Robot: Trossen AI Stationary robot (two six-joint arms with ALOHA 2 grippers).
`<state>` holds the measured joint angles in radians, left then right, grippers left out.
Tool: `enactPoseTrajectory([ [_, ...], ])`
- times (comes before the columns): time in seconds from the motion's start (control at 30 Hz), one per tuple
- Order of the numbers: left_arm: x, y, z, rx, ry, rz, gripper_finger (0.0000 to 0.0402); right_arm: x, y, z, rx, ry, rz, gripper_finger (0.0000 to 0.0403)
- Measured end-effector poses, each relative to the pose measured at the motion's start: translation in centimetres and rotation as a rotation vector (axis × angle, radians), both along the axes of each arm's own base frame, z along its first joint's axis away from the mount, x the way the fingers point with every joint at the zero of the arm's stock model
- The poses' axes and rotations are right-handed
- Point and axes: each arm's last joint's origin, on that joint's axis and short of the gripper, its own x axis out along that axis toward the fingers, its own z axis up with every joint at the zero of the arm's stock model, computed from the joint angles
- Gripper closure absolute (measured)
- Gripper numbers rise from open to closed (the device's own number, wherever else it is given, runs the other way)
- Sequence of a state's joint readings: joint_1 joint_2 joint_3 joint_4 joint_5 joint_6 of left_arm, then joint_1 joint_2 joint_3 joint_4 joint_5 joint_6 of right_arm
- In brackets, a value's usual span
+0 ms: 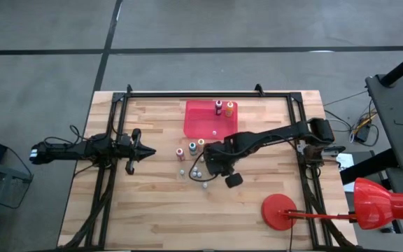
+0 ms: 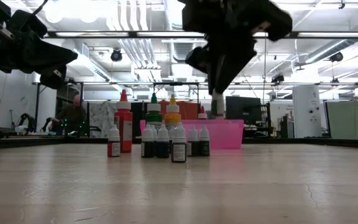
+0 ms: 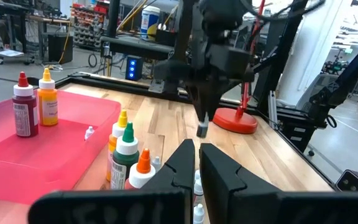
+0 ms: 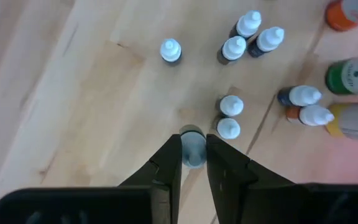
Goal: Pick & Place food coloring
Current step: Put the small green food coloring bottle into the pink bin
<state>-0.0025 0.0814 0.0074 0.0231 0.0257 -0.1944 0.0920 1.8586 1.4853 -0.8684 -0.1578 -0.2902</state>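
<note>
Several food coloring bottles stand on their bases on the wooden table in a loose cluster [image 4: 253,37], small white-capped ones [image 2: 179,146] and taller red, green and orange ones [image 2: 123,121]. Two tall bottles [image 1: 224,108] stand in the red tray [image 1: 205,124] at the table's far side. My right gripper [image 4: 193,142] hangs over the cluster, shut on one small bottle [image 3: 202,129]. My left gripper [image 3: 194,163] waits shut and level at the table's left [image 1: 145,151], pointing toward the cluster. My right gripper pinches the small bottle's upper end, at its pale cap [image 4: 192,138], between its two fingers. The fingers [image 2: 219,74] come from above, slanting steeply down. The bottle hangs upright below them [image 2: 217,107], lifted clear of the table and of the other bottles.
A red round stand base [image 1: 279,210] sits at the table's near right. Black frame rails [image 1: 208,93] border the table. Bare wood lies toward the near edge [image 1: 159,217]. A person sits far behind [image 2: 74,107].
</note>
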Motion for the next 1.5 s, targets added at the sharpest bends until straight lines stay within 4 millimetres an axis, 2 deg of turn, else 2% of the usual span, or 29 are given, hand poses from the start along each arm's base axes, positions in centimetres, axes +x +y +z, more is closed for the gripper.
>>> enactPoseTrajectory([
  [0.27, 0.0, 0.0, 0.0, 0.000, 0.000, 0.000, 0.0402, -1.0, -3.1, 1.9, 0.007, 0.005, -0.103, 0.0348],
  [0.7, 0.0, 0.0, 0.0, 0.000, 0.000, 0.000, 0.0402, -1.2, -10.0, 3.9, -0.012, -0.042, -0.245, 0.0348],
  [1.17, 0.0, 0.0, 0.0, 0.000, 0.001, 0.000, 0.0402, -2.9, -16.6, 4.0, -0.039, -0.053, -0.375, 0.0348],
  [1.3, 0.0, 0.0, 0.0, 0.000, 0.001, 0.000, 0.0402, -3.1, -17.9, 3.5, -0.044, -0.044, -0.395, 0.0348],
  [1.5, 0.0, 0.0, 0.0, 0.000, 0.001, 0.000, 0.0402, -2.7, -18.7, 2.6, -0.065, -0.045, -0.357, 0.0348],
])
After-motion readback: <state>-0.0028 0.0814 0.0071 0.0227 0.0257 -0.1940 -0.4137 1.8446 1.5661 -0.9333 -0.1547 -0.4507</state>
